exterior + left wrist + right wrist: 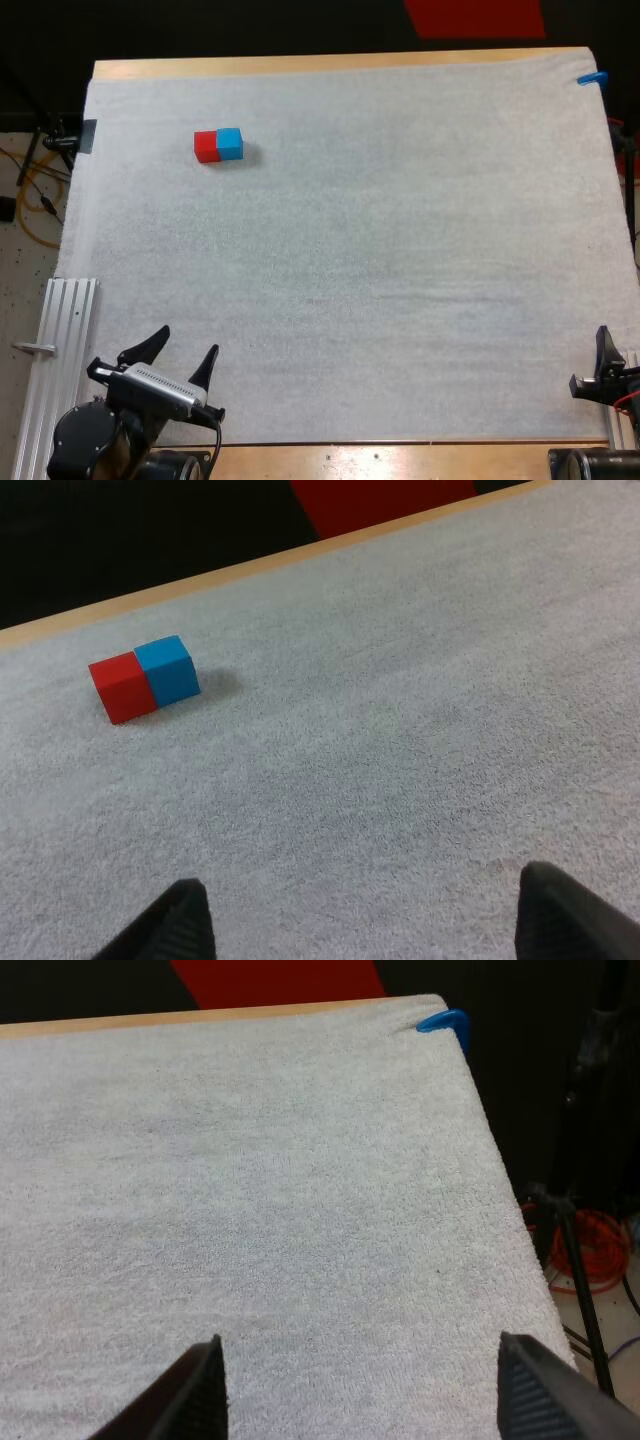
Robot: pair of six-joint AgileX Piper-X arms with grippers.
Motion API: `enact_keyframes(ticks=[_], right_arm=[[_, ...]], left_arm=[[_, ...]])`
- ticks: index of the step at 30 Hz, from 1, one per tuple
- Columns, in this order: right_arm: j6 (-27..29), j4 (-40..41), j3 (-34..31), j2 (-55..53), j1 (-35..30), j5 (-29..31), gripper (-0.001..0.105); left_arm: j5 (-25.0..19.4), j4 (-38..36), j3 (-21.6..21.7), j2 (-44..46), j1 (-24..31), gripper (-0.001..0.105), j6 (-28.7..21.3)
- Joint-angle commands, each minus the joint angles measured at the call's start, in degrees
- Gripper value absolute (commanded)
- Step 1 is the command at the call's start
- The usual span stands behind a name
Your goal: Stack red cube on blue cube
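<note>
Gaping left pincer, right pincer; red cube touches blue cube, far ahead.

Robotics lab bench

A white mat covers a wooden surface. An aluminium rail runs along one side, with loose cables on the floor and a dark stand beside it.

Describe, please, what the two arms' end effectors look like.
The left end effector has two black fingers, broad at the base and tapering to points. The right end effector looks the same. No markings are visible on either.
</note>
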State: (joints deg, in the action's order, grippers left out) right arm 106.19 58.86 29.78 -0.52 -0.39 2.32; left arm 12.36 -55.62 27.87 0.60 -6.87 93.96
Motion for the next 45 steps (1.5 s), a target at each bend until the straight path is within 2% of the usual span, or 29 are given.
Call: enact_keyframes(ticks=[1, 13, 17, 22, 28, 33, 36, 40, 45], right_arm=[[0.5, -0.1, 0.3, -2.3, 0.1, -0.5, 0.057], [0.6, -0.1, 0.3, -2.3, 0.1, -0.5, 0.056], [1.1, -0.5, 0.4, -1.7, 0.1, -1.5, 0.056], [2.0, 0.0, 2.7, 3.8, 0.1, -6.5, 0.056], [3.6, -0.7, 8.4, 14.3, 0.1, -13.2, 0.056], [4.8, -3.9, 13.0, 23.5, 0.1, -22.6, 0.056], [5.4, -5.4, 15.8, 28.7, 0.1, -27.8, 0.056], [6.7, -7.5, 19.2, 33.3, 0.5, -30.6, 0.056], [9.0, -10.8, 23.0, 39.1, 5.6, -30.7, 0.056]], left_arm=[[-0.1, 0.6, 0.0, 8.0, -0.3, 0.063, 0.6], [-0.1, 0.6, 0.0, 8.0, -0.3, 0.063, 1.0], [2.6, 1.5, 0.0, 8.0, -0.3, 0.063, 1.0], [2.6, 1.9, 1.2, 6.4, -0.3, 0.063, 3.3], [1.5, 1.9, 5.5, 0.1, -0.3, 0.063, 4.1], [1.3, 3.7, 8.0, -6.4, -0.3, 0.063, 3.9], [1.3, 5.9, 8.2, -9.0, -0.3, 0.063, 3.9], [0.9, 7.8, 8.2, -11.5, -0.3, 0.063, 3.9], [-1.5, 8.9, 8.2, -14.9, -0.3, 0.063, 4.1]])
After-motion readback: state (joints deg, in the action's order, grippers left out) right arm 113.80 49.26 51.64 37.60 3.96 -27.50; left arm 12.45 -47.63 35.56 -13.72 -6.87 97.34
